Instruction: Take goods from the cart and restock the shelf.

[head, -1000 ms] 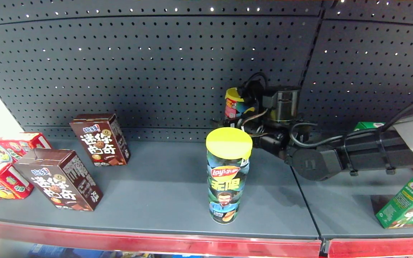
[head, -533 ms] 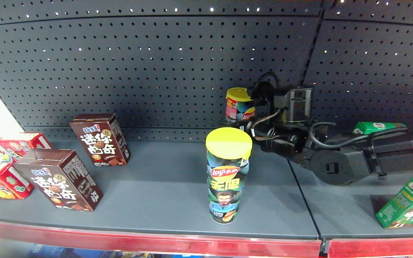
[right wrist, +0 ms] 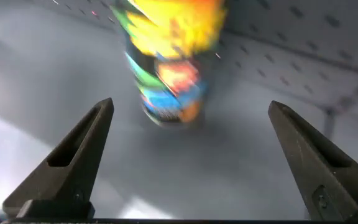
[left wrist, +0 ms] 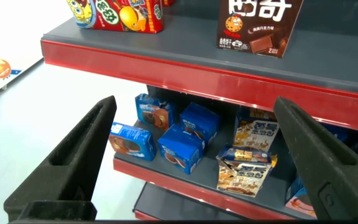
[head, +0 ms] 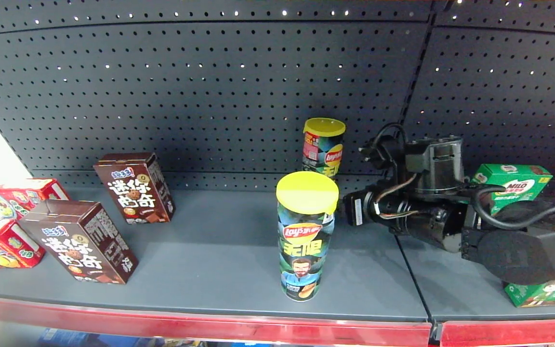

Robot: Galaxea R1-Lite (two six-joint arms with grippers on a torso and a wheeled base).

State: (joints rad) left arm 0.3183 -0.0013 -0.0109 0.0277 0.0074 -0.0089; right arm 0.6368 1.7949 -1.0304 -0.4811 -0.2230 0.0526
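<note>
Right pincer (right wrist: 191, 104) wide, seemingly off can (right wrist: 166, 74)

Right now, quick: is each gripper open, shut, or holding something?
Left gripper: fingers open, empty.
Right gripper: fingers open, empty; the rear chip can stands clear of it.

Rear can (head: 323, 144) behind front can (head: 306, 236) on shelf (head: 210, 260); cookie boxes (head: 135, 188) left, drink boxes (head: 513, 185) right.

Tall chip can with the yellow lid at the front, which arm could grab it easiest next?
Probably right: the right gripper is open over the grey shelf, close to that tall yellow-lidded chip can. The left gripper is lower, below the shelf's red edge.
</note>
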